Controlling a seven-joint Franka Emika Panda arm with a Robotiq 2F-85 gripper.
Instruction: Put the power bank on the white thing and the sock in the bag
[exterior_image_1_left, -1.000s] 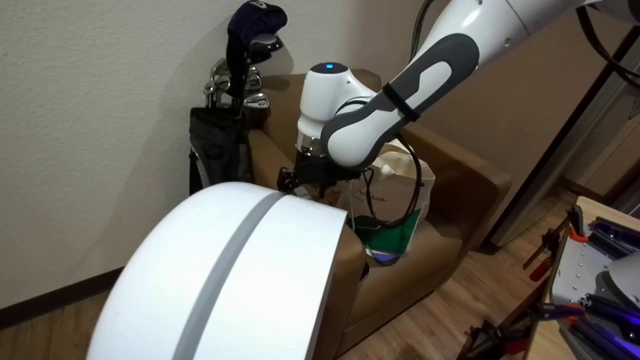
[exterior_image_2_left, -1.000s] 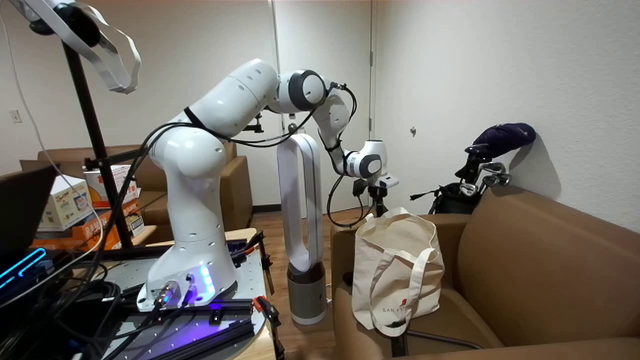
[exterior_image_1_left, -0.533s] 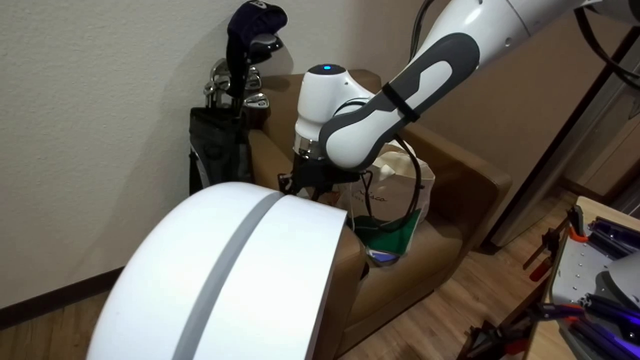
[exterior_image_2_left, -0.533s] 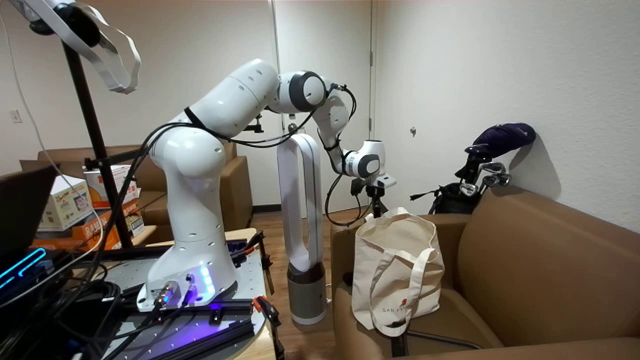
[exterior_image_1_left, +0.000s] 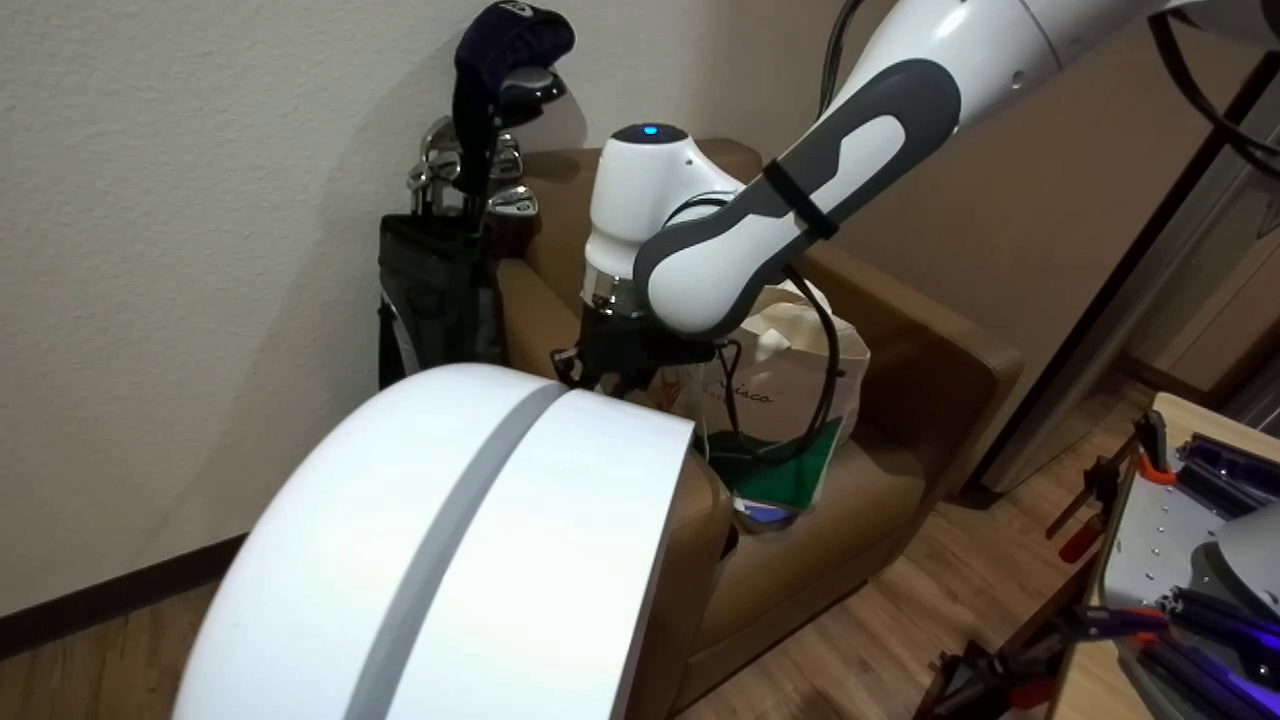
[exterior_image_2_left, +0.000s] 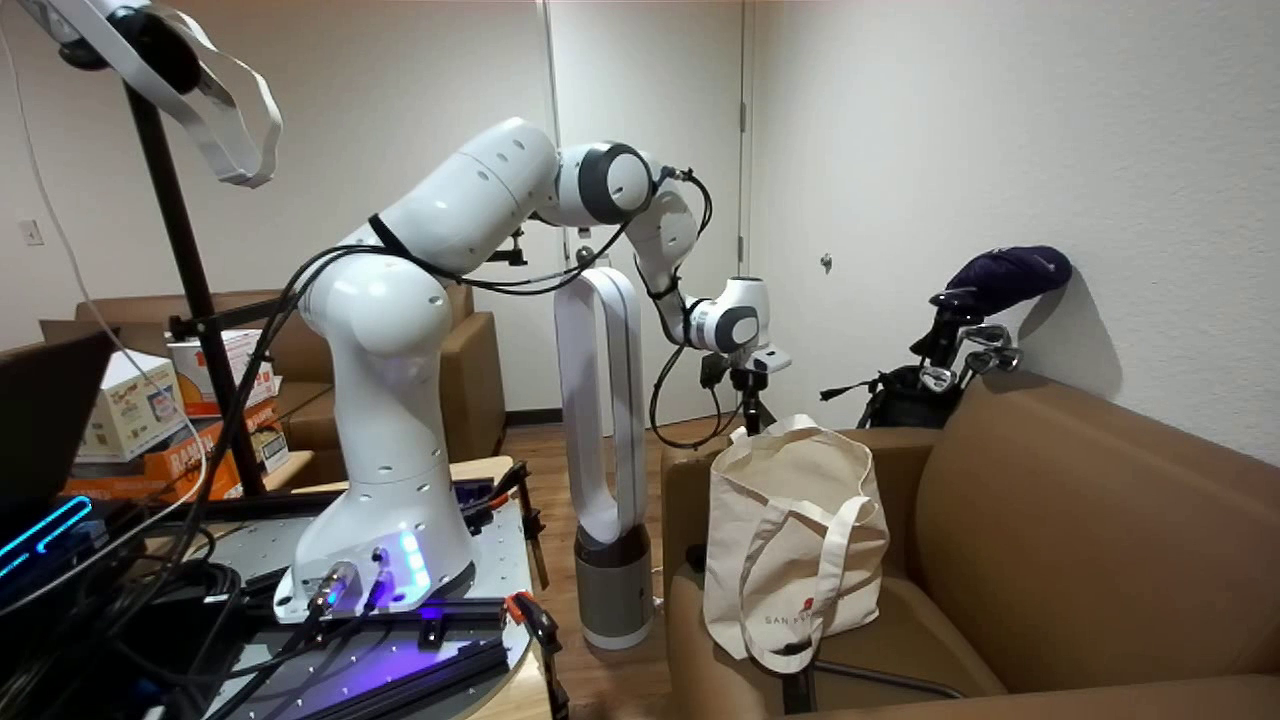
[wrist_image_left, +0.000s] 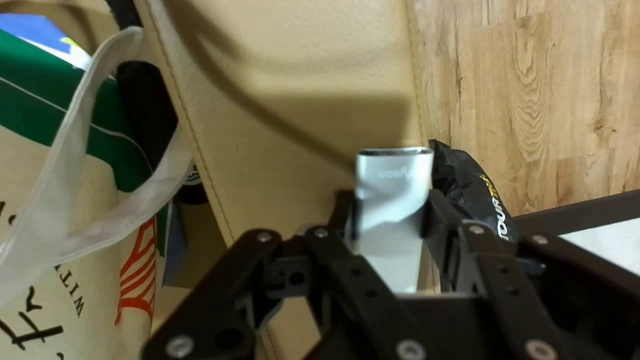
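Snugly between fingers (wrist_image_left: 442, 214), power bank (wrist_image_left: 394, 197).

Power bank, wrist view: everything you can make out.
The power bank is a flat silver-grey slab, straight-sided, its smooth face metallic-looking, with faint lettering too blurred to read. In the wrist view its upper end looks dark. The tool appears to grip it by both long sides and hides part of it. Behind it lies the armrest; whether they touch can't be told.
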